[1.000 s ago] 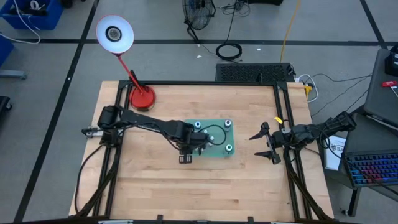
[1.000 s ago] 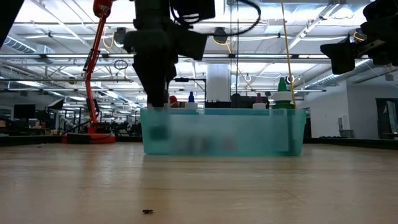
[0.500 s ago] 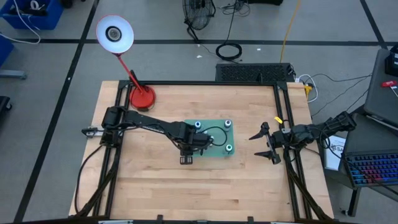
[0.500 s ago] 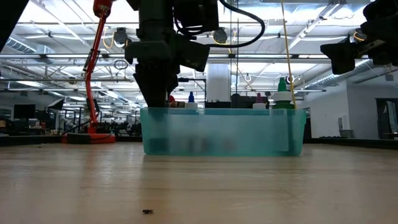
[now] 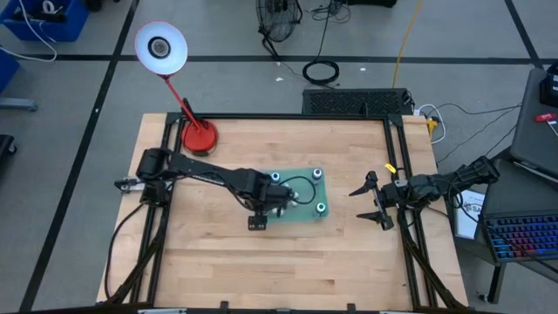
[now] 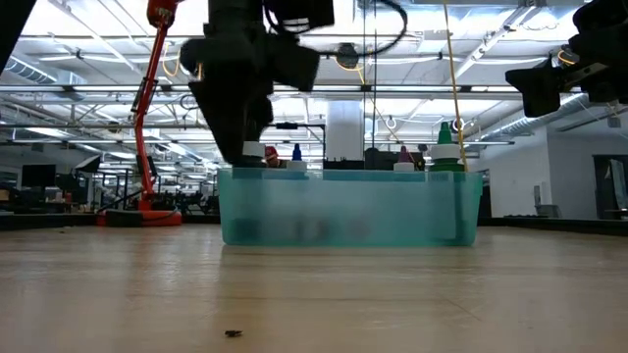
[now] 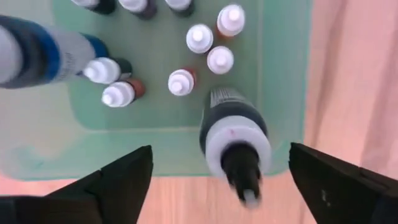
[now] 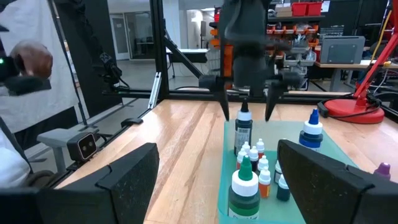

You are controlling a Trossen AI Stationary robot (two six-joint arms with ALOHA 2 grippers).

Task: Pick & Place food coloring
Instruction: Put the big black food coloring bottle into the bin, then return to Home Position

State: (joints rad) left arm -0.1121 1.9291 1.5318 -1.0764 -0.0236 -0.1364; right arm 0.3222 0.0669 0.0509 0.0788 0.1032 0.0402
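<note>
Dark, grey-capped food coloring bottle [image 7: 234, 140] upright in green tray [image 7: 283, 74], directly beneath left gripper's [image 7: 217, 177] spread, empty fingers.

One green tray [image 5: 302, 212] stood on one worktop [image 5: 261, 253]. In the high view, three larger bottles with pale tops [image 5: 321, 208] showed inside it. The left wrist view counted nine small white-capped bottles [image 7: 220, 60], one large dark bottle with a white collar [image 7: 234, 140] and one large blue bottle [image 7: 43, 56]. One red lamp [image 5: 200, 136] stood at the worktop's corner. Two arms were present, each with one pincer: left [image 5: 257, 223], right [image 5: 370, 201].
</note>
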